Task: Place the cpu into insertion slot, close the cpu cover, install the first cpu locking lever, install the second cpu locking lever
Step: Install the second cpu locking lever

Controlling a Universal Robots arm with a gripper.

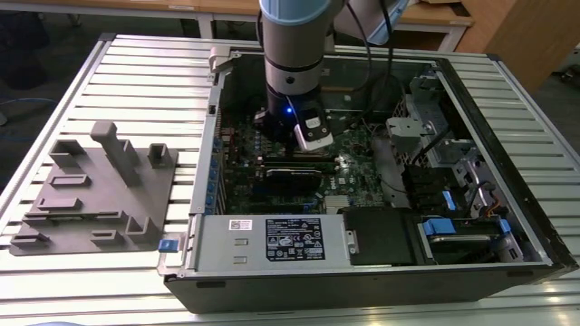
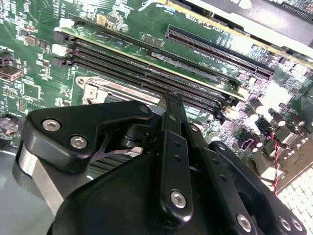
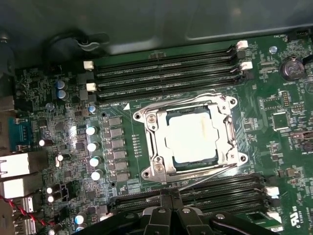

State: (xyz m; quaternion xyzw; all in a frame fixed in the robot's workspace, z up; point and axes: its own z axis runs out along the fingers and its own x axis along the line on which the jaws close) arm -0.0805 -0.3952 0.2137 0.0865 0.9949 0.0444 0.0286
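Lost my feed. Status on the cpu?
Gripper shut, empty, above the board. Cpu in slot, cover down over it. Nothing in the way.

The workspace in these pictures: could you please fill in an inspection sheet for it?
Surface: slatted table carrying an open computer case.
Job's things: cpu sits in the slot, cover closed over it.
Clutter: grey fixture on the exterior view's left.
Grippers: gripper shut, empty, beside the socket.
Cables: black cable runs along the arm; red-black wires on the board.
Surroundings: wooden desks behind.
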